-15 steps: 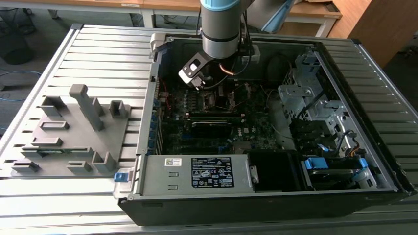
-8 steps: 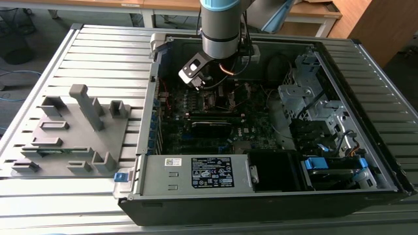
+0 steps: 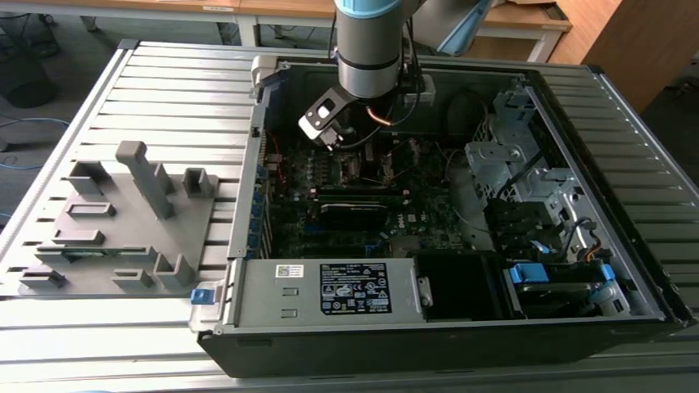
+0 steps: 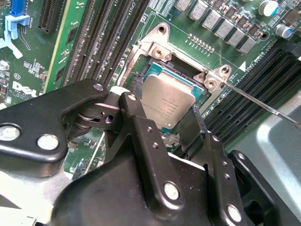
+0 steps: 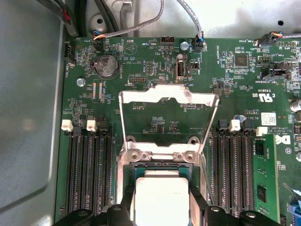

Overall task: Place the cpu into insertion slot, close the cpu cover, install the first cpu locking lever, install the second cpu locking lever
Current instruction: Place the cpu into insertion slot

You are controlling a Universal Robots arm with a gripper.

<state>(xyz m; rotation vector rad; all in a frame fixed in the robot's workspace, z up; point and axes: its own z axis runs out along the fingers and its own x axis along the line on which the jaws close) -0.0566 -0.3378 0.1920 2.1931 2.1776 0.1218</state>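
The cpu (image 4: 167,101) is a flat square chip with a dull metal face, and my gripper (image 4: 162,106) is shut on it with a black finger (image 4: 141,132) at each side. It is held at the insertion slot (image 4: 183,70), whose dark centre and silvery rim show around it. In the first wrist view the cpu (image 5: 157,195) sits between the gripper (image 5: 162,207) fingers just past the slot's rim (image 5: 157,155). The cpu cover (image 5: 167,96) stands raised, a thin silvery frame. A thin locking lever (image 4: 263,106) sticks out beside the slot. In the exterior view the gripper (image 3: 355,143) reaches down into the computer case.
Long black memory slots (image 5: 87,174) flank the socket on both sides. The open computer case (image 3: 644,270) walls in the motherboard, with a power supply (image 3: 327,286) at the front and drive cages (image 3: 513,155) on the exterior view's right. A grey fixture (image 3: 120,221) sits on the exterior view's left.
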